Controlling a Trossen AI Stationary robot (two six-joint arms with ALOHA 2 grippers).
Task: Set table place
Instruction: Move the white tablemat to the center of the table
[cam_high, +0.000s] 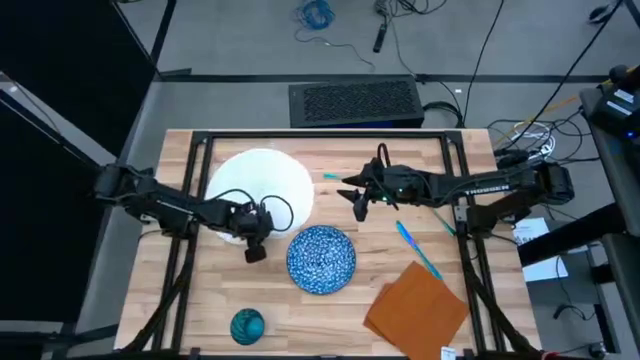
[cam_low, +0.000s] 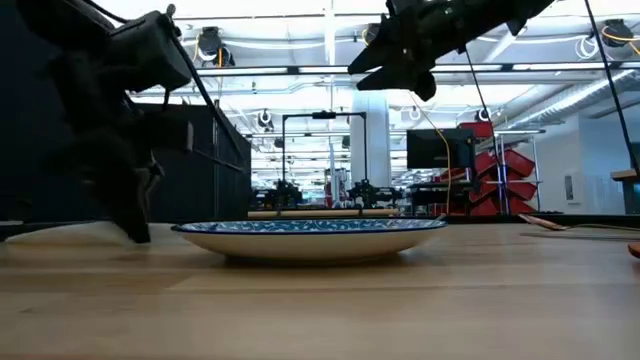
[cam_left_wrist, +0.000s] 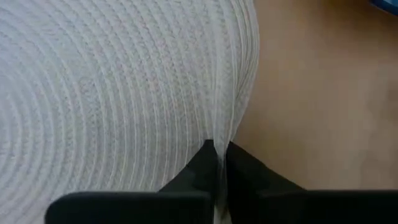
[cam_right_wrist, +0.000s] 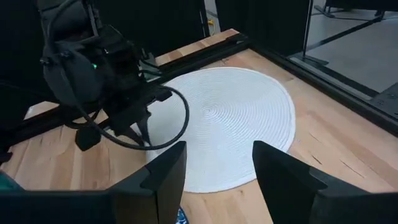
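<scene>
Bench (cam_high: 330, 310) inventory: white mat (cam_high: 262, 185), its edge clamped in left gripper (cam_left_wrist: 217, 163) jaws; blue bowl (cam_high: 321, 259) beside it; teal cup (cam_high: 247, 325); cutlery (cam_high: 417, 248); orange napkin (cam_high: 417, 305). Right gripper (cam_right_wrist: 214, 177) raised above, jaws released. "TROSSEN" lettering on right arm (cam_high: 480, 185).

Bright ceiling strip lights (cam_low: 330, 68) glare across the room behind. The table (cam_high: 420, 230) is evenly lit, with soft shadows. At table height, the near wood blurs. Close ahead of the left gripper's fingers (cam_left_wrist: 205, 163), the woven white weave looks slightly soft.
</scene>
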